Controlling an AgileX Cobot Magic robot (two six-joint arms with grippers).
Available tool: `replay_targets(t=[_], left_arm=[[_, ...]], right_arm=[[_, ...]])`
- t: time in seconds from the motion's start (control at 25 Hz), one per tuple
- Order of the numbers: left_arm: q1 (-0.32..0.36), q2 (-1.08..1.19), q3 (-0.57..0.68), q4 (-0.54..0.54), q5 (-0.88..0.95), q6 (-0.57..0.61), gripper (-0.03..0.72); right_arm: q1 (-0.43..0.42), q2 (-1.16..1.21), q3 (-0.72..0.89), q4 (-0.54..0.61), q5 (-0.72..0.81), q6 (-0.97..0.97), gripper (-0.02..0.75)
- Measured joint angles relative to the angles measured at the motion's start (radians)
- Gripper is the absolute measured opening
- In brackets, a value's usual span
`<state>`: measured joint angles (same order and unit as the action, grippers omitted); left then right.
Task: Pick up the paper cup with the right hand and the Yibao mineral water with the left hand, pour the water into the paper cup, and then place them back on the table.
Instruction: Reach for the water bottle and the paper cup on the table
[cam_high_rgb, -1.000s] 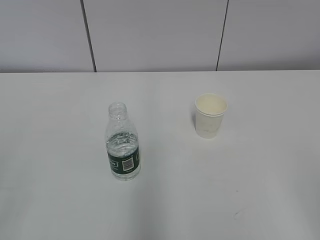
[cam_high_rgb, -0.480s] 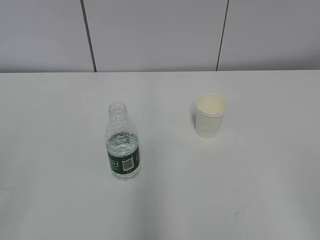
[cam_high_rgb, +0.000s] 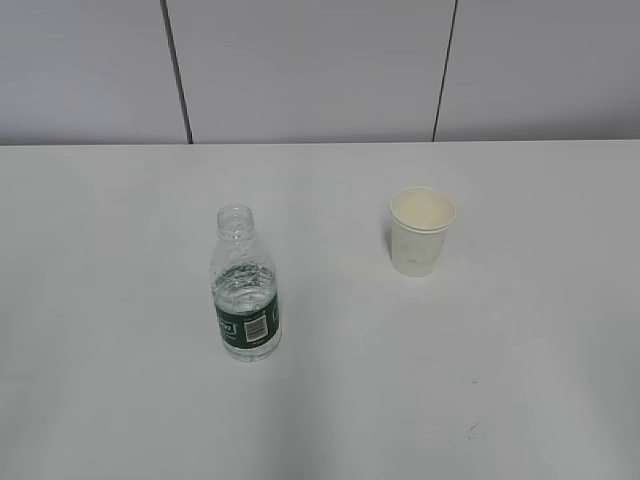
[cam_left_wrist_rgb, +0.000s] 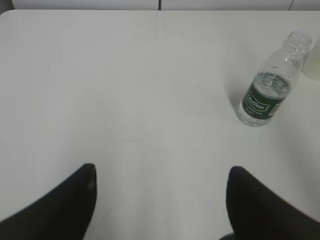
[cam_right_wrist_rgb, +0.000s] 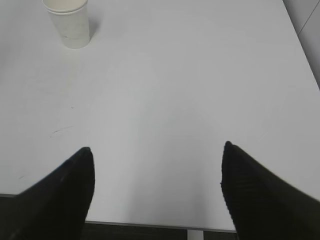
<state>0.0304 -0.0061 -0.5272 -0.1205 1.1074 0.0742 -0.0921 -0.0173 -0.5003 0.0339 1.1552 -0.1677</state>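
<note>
The Yibao mineral water bottle (cam_high_rgb: 246, 288) stands upright and uncapped on the white table (cam_high_rgb: 420, 400), left of centre, part full. It also shows at the right of the left wrist view (cam_left_wrist_rgb: 267, 85). The paper cup (cam_high_rgb: 421, 230) stands upright to the right and farther back; it shows at the top left of the right wrist view (cam_right_wrist_rgb: 68, 21). My left gripper (cam_left_wrist_rgb: 161, 172) is open and empty over bare table, well short of the bottle. My right gripper (cam_right_wrist_rgb: 156, 150) is open and empty near the table's front edge, well short of the cup. Neither arm shows in the exterior view.
A grey panelled wall (cam_high_rgb: 310, 70) runs behind the table's far edge. Faint dark scuffs (cam_high_rgb: 475, 428) mark the tabletop at the front right. The table's front edge (cam_right_wrist_rgb: 150, 224) and right edge show in the right wrist view.
</note>
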Motion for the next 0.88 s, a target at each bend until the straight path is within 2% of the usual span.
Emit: replay_targets(t=[0.12, 0.2, 0.4, 0.56, 0.72, 0.88], left_arm=[[-0.002, 0.0, 0.0, -0.057, -0.009, 0.0, 0.498], [-0.002, 0.0, -0.011, -0.079, -0.05, 0.002, 0.498], [-0.003, 0.008, 0.012, -0.095, -0.413, 0.077, 0.498], [-0.005, 0.087, 0.124, -0.143, -0.675, 0.094, 0.498], [-0.005, 0.228, 0.225, -0.187, -0.873, 0.1, 0.498], [-0.005, 0.392, 0.233, -0.188, -1.022, 0.112, 0.498]], right_arm=[[0.0, 0.0, -0.012, 0.0, -0.04, 0.0, 0.586], [0.0, 0.0, -0.018, 0.0, -0.141, 0.0, 0.586], [0.0, 0.048, 0.024, 0.007, -0.385, -0.007, 0.585], [0.013, 0.142, 0.091, 0.053, -0.602, -0.011, 0.585], [0.052, 0.242, 0.155, 0.064, -0.803, -0.073, 0.585], [0.109, 0.386, 0.182, 0.066, -0.899, -0.12, 0.585]])
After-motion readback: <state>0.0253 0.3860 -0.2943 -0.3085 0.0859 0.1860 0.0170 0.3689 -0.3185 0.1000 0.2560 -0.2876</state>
